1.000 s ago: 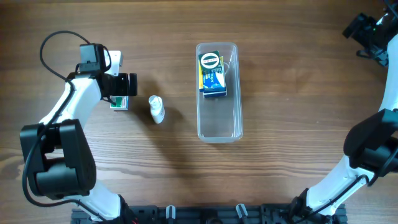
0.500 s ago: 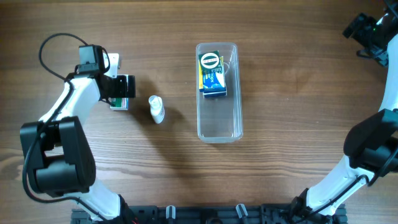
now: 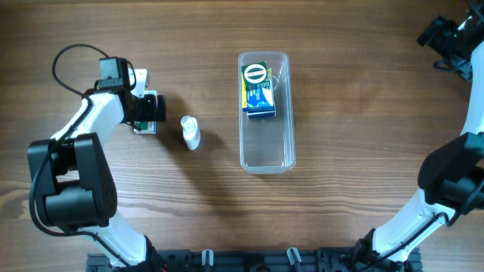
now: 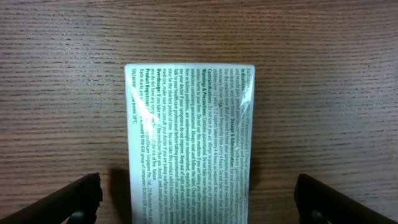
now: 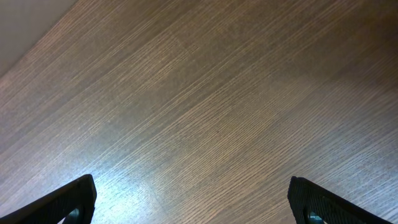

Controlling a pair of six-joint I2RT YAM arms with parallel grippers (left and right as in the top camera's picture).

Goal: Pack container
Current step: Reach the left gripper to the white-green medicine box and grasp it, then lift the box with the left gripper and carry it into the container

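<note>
The clear plastic container (image 3: pixel 266 143) lies lengthwise at the table's middle, with a blue-and-yellow box (image 3: pixel 258 91) in its far half. My left gripper (image 3: pixel 145 112) is open directly above a small white box with green print (image 3: pixel 144 127); in the left wrist view the box (image 4: pixel 191 137) lies flat on the wood between my two spread fingers (image 4: pixel 198 202), untouched. A small white bottle (image 3: pixel 190 132) stands upright between that box and the container. My right gripper (image 5: pixel 196 202) is open and empty over bare wood at the far right.
The right arm (image 3: pixel 454 38) is up at the far right corner, well away from the container. Bare wooden tabletop surrounds the objects.
My left gripper has shifted slightly lower over the white box. The right arm, the container and the bottle have not moved.
</note>
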